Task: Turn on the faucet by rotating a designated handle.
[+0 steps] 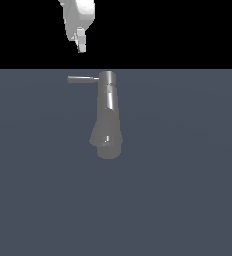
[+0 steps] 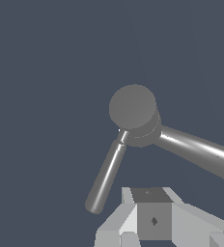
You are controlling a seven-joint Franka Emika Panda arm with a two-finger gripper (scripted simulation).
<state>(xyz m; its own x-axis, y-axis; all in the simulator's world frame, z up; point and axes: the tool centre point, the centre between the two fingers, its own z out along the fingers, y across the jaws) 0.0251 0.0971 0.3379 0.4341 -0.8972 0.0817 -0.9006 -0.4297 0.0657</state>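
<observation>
While the white robot gripper [image 1: 81, 46] hangs apart from it, jaw state impossible to tell, one grey metallic faucet [image 1: 108, 117] lies on the blue-grey floor [image 1: 188, 200]. Its single thin grey rod handle [image 1: 83, 79] juts sideways from the cap; it looks rigid, slick, best pushed near its free tip.

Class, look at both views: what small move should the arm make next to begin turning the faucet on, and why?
Probably lower the gripper toward the free end of the handle. It hovers clear of the faucet, touching nothing, while the thin rod juts sideways from the cap, so contact must come before any push.
</observation>
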